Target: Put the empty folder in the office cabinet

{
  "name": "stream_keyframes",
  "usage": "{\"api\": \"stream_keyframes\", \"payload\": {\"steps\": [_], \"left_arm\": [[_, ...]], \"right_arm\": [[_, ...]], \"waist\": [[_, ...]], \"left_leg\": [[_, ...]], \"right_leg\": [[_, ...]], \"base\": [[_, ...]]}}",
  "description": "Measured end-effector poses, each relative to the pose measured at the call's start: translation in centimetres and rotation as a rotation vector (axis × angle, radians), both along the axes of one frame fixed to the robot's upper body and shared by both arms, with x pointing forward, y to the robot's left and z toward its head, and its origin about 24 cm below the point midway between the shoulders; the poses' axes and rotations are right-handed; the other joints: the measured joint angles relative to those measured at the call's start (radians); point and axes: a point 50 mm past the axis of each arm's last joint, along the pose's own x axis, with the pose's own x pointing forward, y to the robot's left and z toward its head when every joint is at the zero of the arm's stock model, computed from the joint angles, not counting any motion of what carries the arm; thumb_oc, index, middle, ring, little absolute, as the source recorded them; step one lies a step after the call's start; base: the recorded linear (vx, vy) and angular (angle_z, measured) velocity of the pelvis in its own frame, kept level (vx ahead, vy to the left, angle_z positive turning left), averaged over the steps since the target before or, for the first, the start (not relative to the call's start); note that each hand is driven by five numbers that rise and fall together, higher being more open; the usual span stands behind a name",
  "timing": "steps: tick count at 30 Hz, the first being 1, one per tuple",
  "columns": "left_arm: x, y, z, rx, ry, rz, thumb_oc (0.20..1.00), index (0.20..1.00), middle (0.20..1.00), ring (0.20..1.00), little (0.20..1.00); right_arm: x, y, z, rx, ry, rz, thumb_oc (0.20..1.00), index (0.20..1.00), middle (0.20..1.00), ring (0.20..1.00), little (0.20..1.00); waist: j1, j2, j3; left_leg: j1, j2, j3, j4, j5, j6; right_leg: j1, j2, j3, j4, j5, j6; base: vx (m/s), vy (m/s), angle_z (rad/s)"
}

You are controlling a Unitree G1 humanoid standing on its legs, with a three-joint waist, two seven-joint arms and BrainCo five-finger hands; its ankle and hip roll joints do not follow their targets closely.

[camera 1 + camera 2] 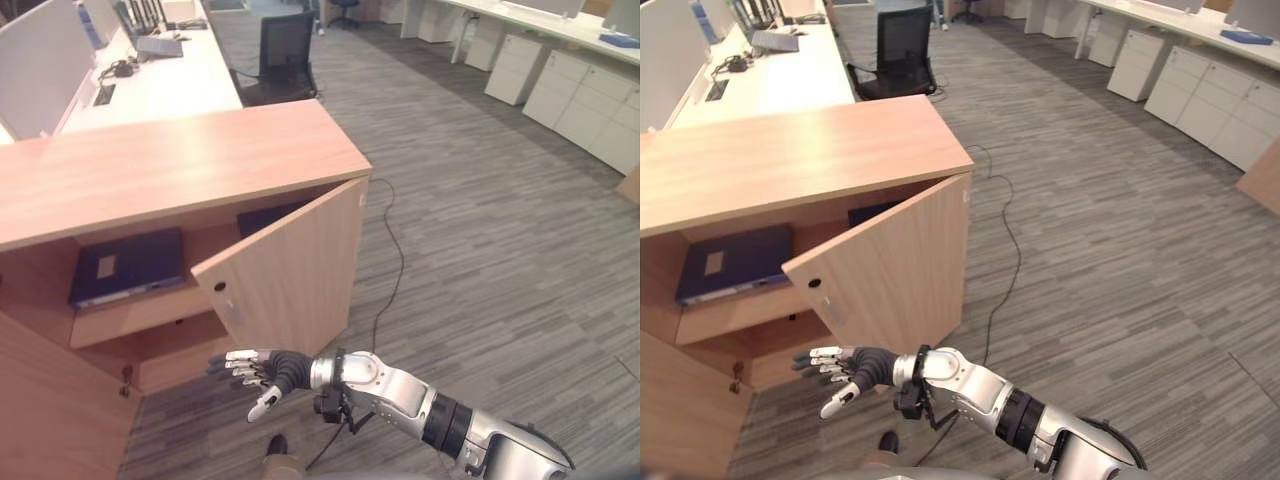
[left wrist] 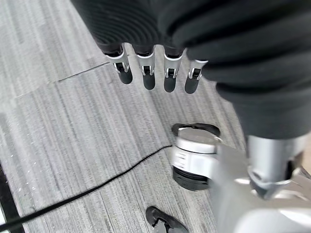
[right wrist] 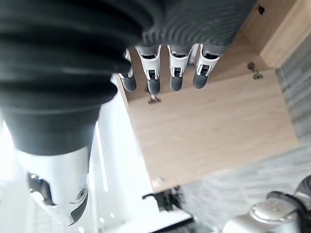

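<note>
Evidently your folder (image 1: pixel 128 265) lies shelved in the cabinet (image 1: pixel 180 165); right hand (image 1: pixel 258 372) is held out open, empty; door (image 1: pixel 290 270) ajar.

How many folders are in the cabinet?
2: one folder flat on the left shelf, a second partly hidden behind the open door. More may be hidden.

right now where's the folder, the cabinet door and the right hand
folder (image 1: pixel 128 265): left eye view, middle of its dark blue cover, on the shelf.
cabinet door (image 1: pixel 295 272): left eye view, centre of the open wooden panel.
right hand (image 1: pixel 268 368): left eye view, dark-covered back, fingers straight.
</note>
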Motion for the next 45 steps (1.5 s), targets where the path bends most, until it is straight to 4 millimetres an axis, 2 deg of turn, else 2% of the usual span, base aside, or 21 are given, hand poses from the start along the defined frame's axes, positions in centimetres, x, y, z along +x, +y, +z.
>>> {"api": "stream_keyframes", "payload": {"steps": [1, 2, 3, 4, 5, 8, 10, 11, 13, 17, 19, 25, 27, 29, 30, 32, 34, 35, 36, 38, 45], "left_arm": [[1.2, 0.4, 0.1, 0.016, -0.031, -0.009, 1.0, 1.0, 1.0, 1.0, 1.0], [2.4, 0.8, 0.3, 0.032, -0.063, -0.02, 1.0, 1.0, 1.0, 1.0, 1.0], [3.0, 1.5, 0.6, 0.052, -0.074, -0.034, 1.0, 1.0, 1.0, 1.0, 1.0], [3.8, 2.2, 0.9, 0.07, -0.09, -0.033, 1.0, 1.0, 1.0, 1.0, 1.0], [3.8, 2.5, 1.0, 0.078, -0.11, -0.031, 1.0, 1.0, 1.0, 1.0, 1.0], [2.9, 2.0, 0.7, 0.066, -0.069, -0.023, 1.0, 1.0, 1.0, 1.0, 1.0], [3.8, 0.4, 0.3, 0.02, -0.102, -0.038, 1.0, 1.0, 1.0, 1.0, 1.0], [3.7, -0.3, 0.1, 0.002, -0.098, -0.054, 1.0, 1.0, 1.0, 1.0, 1.0], [3.7, -0.6, 0.1, -0.019, -0.1, -0.075, 1.0, 1.0, 1.0, 1.0, 1.0], [2.9, -0.4, 0.1, -0.026, -0.068, -0.114, 1.0, 1.0, 1.0, 1.0, 1.0], [2.8, -0.7, 0.0, -0.039, -0.059, -0.145, 1.0, 1.0, 1.0, 1.0, 1.0], [3.3, -1.6, -0.2, -0.068, -0.055, -0.233, 1.0, 1.0, 1.0, 1.0, 1.0], [3.4, -2.1, -0.3, -0.073, -0.035, -0.3, 1.0, 1.0, 1.0, 1.0, 1.0], [4.3, -2.1, -0.2, -0.067, -0.037, -0.371, 1.0, 1.0, 1.0, 1.0, 1.0], [4.2, -2.2, -0.2, -0.067, -0.03, -0.378, 1.0, 1.0, 1.0, 1.0, 1.0], [4.5, -2.1, -0.2, -0.062, -0.029, -0.412, 1.0, 1.0, 1.0, 1.0, 1.0], [5.7, -2.6, -0.1, -0.06, -0.07, -0.442, 1.0, 1.0, 1.0, 1.0, 1.0], [6.8, -2.6, 0.1, -0.049, -0.093, -0.464, 1.0, 1.0, 1.0, 1.0, 1.0], [7.5, -2.3, 0.3, -0.037, -0.105, -0.469, 1.0, 1.0, 1.0, 1.0, 1.0], [6.4, -1.5, 0.3, -0.021, -0.086, -0.454, 1.0, 1.0, 1.0, 1.0, 1.0], [4.9, -1.9, 0.0, -0.036, -0.087, -0.369, 1.0, 1.0, 1.0, 1.0, 1.0]], "right_arm": [[0.3, -0.2, 0.1, -0.012, -0.018, -0.006, 1.0, 1.0, 1.0, 1.0, 1.0], [0.6, -0.7, -0.1, -0.03, -0.022, -0.016, 1.0, 1.0, 1.0, 1.0, 1.0], [0.7, -0.7, 0.0, -0.027, -0.027, -0.023, 1.0, 1.0, 1.0, 1.0, 1.0], [0.7, -0.7, 0.1, -0.018, -0.033, -0.027, 1.0, 1.0, 1.0, 1.0, 1.0], [1.0, -1.2, -0.1, -0.037, -0.039, -0.038, 1.0, 1.0, 1.0, 1.0, 1.0], [1.9, -3.5, -0.5, -0.076, -0.083, -0.111, 1.0, 1.0, 1.0, 1.0, 1.0], [3.7, -7.1, -1.9, -0.154, -0.093, -0.263, 1.0, 1.0, 1.0, 1.0, 1.0], [4.0, -8.5, -2.7, -0.219, -0.104, -0.301, 1.0, 1.0, 1.0, 1.0, 1.0], [4.2, -11.1, -5.4, -0.373, -0.076, -0.381, 1.0, 1.0, 1.0, 1.0, 1.0], [1.2, -15.6, -11.3, -0.621, 0.081, -0.479, 1.0, 1.0, 1.0, 1.0, 1.0], [-1.9, -18.9, -14.7, -0.829, 0.208, -0.513, 1.0, 1.0, 1.0, 1.0, 1.0], [-8.6, -24.9, -18.2, -1.076, 0.51, -0.739, 1.0, 1.0, 1.0, 1.0, 1.0], [-11.3, -26.5, -18.8, -1.094, 0.661, -0.899, 1.0, 1.0, 1.0, 1.0, 1.0], [-13.3, -27.6, -19.0, -1.108, 0.758, -0.993, 1.0, 1.0, 1.0, 1.0, 1.0], [-13.3, -27.8, -19.0, -1.062, 0.785, -1.078, 1.0, 1.0, 1.0, 1.0, 1.0], [-11.6, -27.6, -18.8, -0.997, 0.801, -1.199, 1.0, 1.0, 1.0, 1.0, 1.0], [-11.1, -26.8, -18.9, -0.963, 0.826, -1.237, 1.0, 1.0, 1.0, 1.0, 1.0], [-10.5, -26.6, -18.8, -0.928, 0.829, -1.269, 1.0, 1.0, 1.0, 1.0, 1.0], [-10.4, -26.4, -18.8, -0.938, 0.822, -1.255, 1.0, 1.0, 1.0, 1.0, 1.0], [-10.8, -25.2, -19.2, -0.93, 0.839, -1.229, 1.0, 1.0, 1.0, 1.0, 1.0], [-11.3, -24.8, -19.4, -0.934, 0.846, -1.222, 1.0, 1.0, 1.0, 1.0, 1.0]], "waist": [[-0.007, -0.001, 0.013], [0.0, -0.012, 0.038], [-0.014, -0.033, 0.054], [-0.034, -0.074, 0.061], [-0.012, -0.112, 0.064], [-0.088, -0.093, 0.056], [-0.114, -0.04, 0.023], [-0.122, -0.011, 0.003], [-0.114, -0.004, -0.005], [-0.101, -0.019, -0.029], [-0.095, -0.01, -0.034], [-0.1, 0.013, -0.039], [-0.115, 0.021, -0.039], [-0.117, 0.02, -0.036], [-0.133, 0.033, -0.032], [-0.168, 0.044, -0.032], [-0.175, 0.045, -0.017], [-0.214, 0.059, -0.003], [-0.218, 0.045, 0.003], [-0.205, -0.023, -0.006], [-0.161, 0.002, -0.039]], "left_leg": [[-0.042, 0.021, 0.005, 0.021, 0.0, -0.003], [-0.046, 0.043, 0.073, 0.026, -0.048, 0.049], [-0.069, 0.059, 0.167, 0.033, -0.13, 0.141], [-0.078, 0.06, 0.259, 0.065, -0.175, 0.142], [-0.008, 0.032, 0.299, 0.065, -0.105, 0.045], [0.078, 0.003, 0.424, 0.108, -0.096, 0.04], [0.163, -0.004, 0.568, 0.044, -0.078, 0.034], [0.184, -0.014, 0.553, 0.014, -0.05, 0.022], [0.191, -0.051, 0.524, -0.024, -0.045, 0.003], [0.186, -0.116, 0.455, -0.031, -0.061, 0.031], [0.167, -0.146, 0.405, -0.039, -0.066, 0.049], [0.151, -0.227, 0.289, -0.034, -0.076, 0.095], [0.158, -0.28, 0.216, -0.041, -0.086, 0.129], [0.192, -0.311, 0.153, -0.069, -0.07, 0.175], [0.204, -0.314, 0.123, -0.081, -0.058, 0.191], [0.183, -0.308, 0.071, -0.086, -0.038, 0.199], [0.158, -0.293, 0.011, -0.09, -0.021, 0.202], [0.137, -0.264, -0.073, -0.088, 0.0, 0.189], [0.133, -0.267, -0.092, -0.089, 0.008, 0.179], [0.153, -0.328, -0.137, -0.1, -0.001, 0.165], [0.118, -0.289, -0.201, -0.088, 0.009, 0.121]], "right_leg": [[-0.039, 0.004, -0.007, 0.079, -0.053, -0.033], [-0.046, 0.005, -0.019, 0.124, -0.089, -0.039], [-0.05, 0.015, -0.001, 0.131, -0.117, -0.07], [-0.061, -0.018, -0.006, 0.114, -0.105, -0.08], [-0.06, -0.056, -0.013, 0.108, -0.103, -0.083], [0.009, -0.095, -0.14, 0.054, -0.077, -0.079], [0.024, -0.123, -0.251, 0.054, -0.047, -0.048], [0.023, -0.123, -0.278, 0.059, -0.044, -0.032], [0.026, -0.146, -0.296, 0.058, -0.029, -0.018], [0.069, -0.204, -0.348, 0.055, -0.01, 0.011], [0.087, -0.233, -0.391, 0.061, -0.007, 0.027], [0.124, -0.338, -0.444, 0.157, -0.015, 0.035], [0.151, -0.432, -0.456, 0.291, -0.013, 0.036], [0.135, -0.495, -0.379, 0.41, 0.004, 0.026], [0.109, -0.48, -0.268, 0.433, -0.04, 0.032], [0.044, -0.348, 0.023, 0.328, -0.132, 0.085], [-0.028, -0.226, 0.131, 0.282, -0.168, 0.03], [-0.052, -0.054, 0.338, 0.212, -0.184, 0.019], [-0.082, -0.013, 0.362, 0.213, -0.185, 0.018], [-0.099, -0.041, 0.292, 0.193, -0.132, -0.029], [-0.06, -0.018, 0.177, 0.12, -0.108, -0.054]], "base": [[-0.17, -0.091, 1.26], [-0.1, -0.063, 1.45], [-0.11, -0.027, 1.52], [-0.05, 0.086, 1.16], [-0.05, 0.085, 0.87], [-0.04, 0.153, 1.18], [0.03, 0.219, 1.43], [0.04, 0.279, 1.49], [0.0, 0.269, 0.54], [-0.01, 0.217, 0.48], [0.0, 0.294, 0.65], [0.06, 0.265, 0.67], [0.04, 0.166, 1.19], [-0.01, 0.044, 1.04], [0.01, -0.001, 0.8], [-0.05, -0.031, 0.83], [-0.03, -0.073, 1.01], [0.02, -0.104, 1.61], [0.03, -0.134, 1.6], [0.02, -0.195, 0.88], [-0.01, -0.187, 0.37]]}}
